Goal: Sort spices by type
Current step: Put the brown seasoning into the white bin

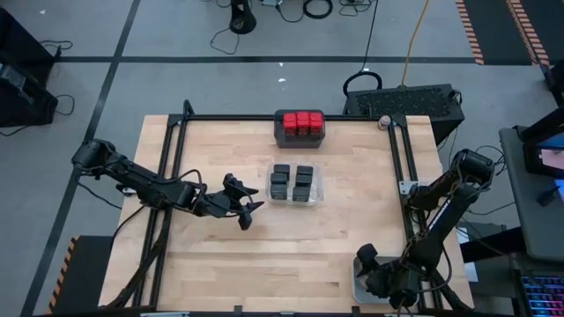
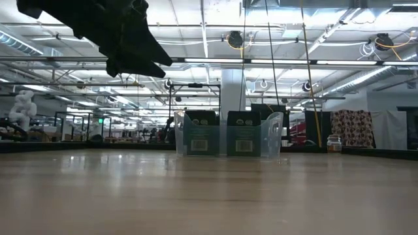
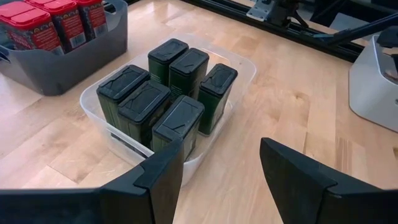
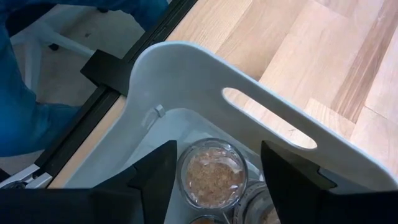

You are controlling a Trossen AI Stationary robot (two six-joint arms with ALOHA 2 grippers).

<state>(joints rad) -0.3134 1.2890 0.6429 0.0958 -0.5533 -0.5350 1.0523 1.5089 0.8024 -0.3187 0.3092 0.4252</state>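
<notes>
Left gripper (image 1: 249,210) is hanging open and empty beside the clear tray (image 1: 318,187) of black tins (image 3: 163,102); right gripper (image 4: 214,169) is sitting open over jars (image 4: 212,173) in the pale tray (image 4: 186,68), gripping nothing.

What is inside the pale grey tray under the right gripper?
Inside the pale grey tray, round clear jars of brownish spice show between the open fingers of the right gripper. One is clear, two others only partly. The fingers cover the rest of the tray.

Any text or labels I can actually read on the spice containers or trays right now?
None legible.
Red-topped containers: printed labels, too blurred to read.
Black tins: front labels and barcode patches show in the low view, too small to read.
Clear jars in the pale grey tray: no label visible.
</notes>
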